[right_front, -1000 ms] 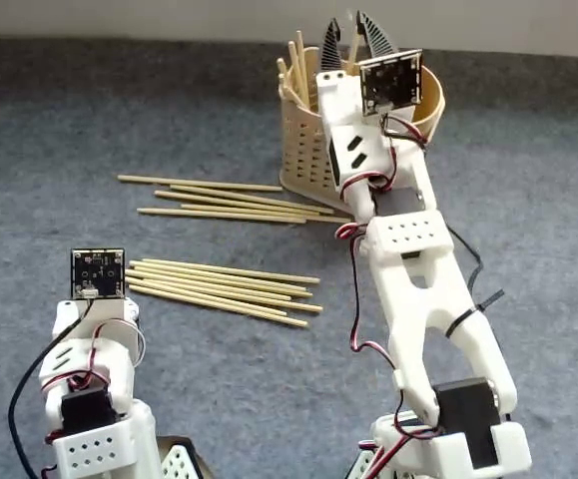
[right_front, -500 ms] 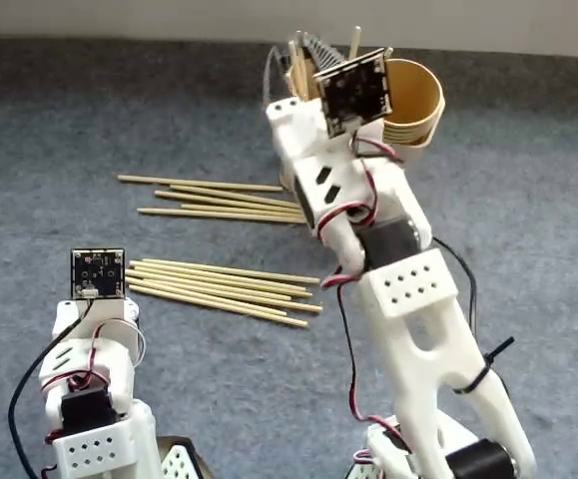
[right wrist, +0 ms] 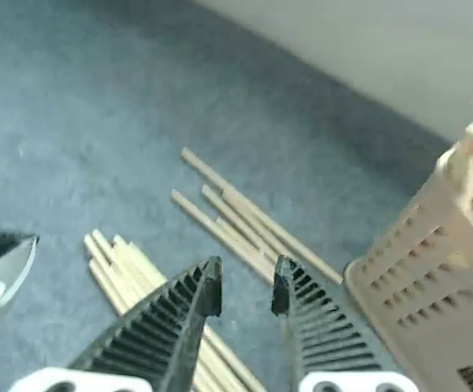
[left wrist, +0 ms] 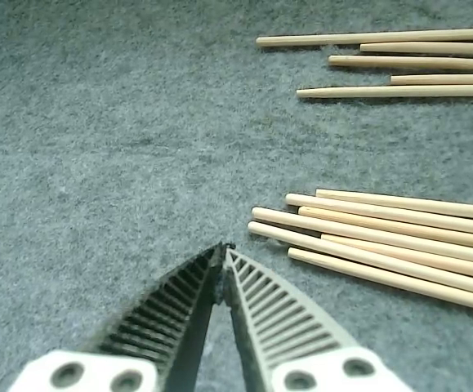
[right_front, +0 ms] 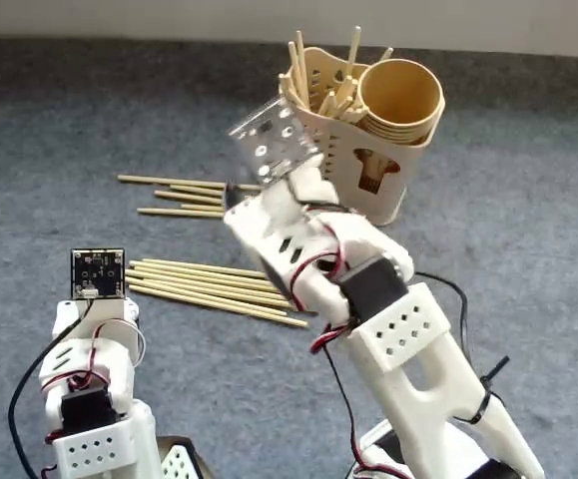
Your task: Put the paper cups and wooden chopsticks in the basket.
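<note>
Currently mid-task: paper cups (right_front: 400, 100) sit nested in the basket (right_front: 368, 170), with several chopsticks (right_front: 320, 95) upright beside them. Two loose bunches lie on the worktop (right_front: 528, 249): the far bunch (right_front: 174, 198) and the near bunch (right_front: 209, 283). Right pincer (right wrist: 246, 290) hangs over the far bunch, slightly parted, empty. Left pincer (left wrist: 222, 265) is clenched on nothing, beside the near bunch. Next move, judged: descend, straddle the sticks crosswise, close.

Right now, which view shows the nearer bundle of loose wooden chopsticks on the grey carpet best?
The high view: the nearer bundle of pale wooden chopsticks lies almost full length, one end under the right arm. The left wrist view catches its tips; the right wrist view has it partly behind the right gripper.
</note>
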Motion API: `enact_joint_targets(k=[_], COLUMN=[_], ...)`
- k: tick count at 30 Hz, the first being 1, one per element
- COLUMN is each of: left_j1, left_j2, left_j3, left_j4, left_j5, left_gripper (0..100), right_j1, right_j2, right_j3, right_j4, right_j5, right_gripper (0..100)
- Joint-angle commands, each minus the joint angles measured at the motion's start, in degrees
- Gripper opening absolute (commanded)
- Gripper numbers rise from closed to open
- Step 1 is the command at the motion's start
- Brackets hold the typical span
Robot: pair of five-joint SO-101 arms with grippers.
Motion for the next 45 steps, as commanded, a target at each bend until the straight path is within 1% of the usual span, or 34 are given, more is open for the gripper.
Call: enact_joint_targets(k=[1, 6, 10, 18, 22, 28, 42, 45], left_j1=[0.92, 0.84, 0.75, 0.75, 0.66, 0.66, 0.66, 0.66], left_j2=[0.31, 0.31, 0.31, 0.31, 0.31, 0.31, 0.31, 0.31], left_j3=[1.10, 1.10, 1.10, 1.10, 1.10, 1.10, 1.10, 1.10], left_j4=[0.26, 0.26, 0.26, 0.26, 0.26, 0.26, 0.26, 0.26], left_j5=[-0.44, -0.44, -0.44, -0.44, -0.44, -0.44, -0.44, -0.44], left_gripper=[1, 1, 1, 1, 1, 1, 1, 1], right_j1=[-2.59, -3.30, -5.32, -9.89, -10.95, -12.53, -12.35, -12.35], right_j2=[4.70, 15.69, 23.69, 35.03, 38.99, 40.92, 41.45, 41.45], right_j3=[-1.63, -1.63, -1.80, -1.89, -2.24, -2.42, -1.98, -1.89], right_j4=[6.55, 6.81, 6.55, 0.04, 0.04, -1.63, -3.03, -5.41], right_j5=[0.18, 0.09, 0.18, 0.35, 3.87, 4.22, 4.22, 4.22], right_gripper=[11.6, 11.6, 11.6, 11.6, 11.6, 11.6, 11.6, 11.6])
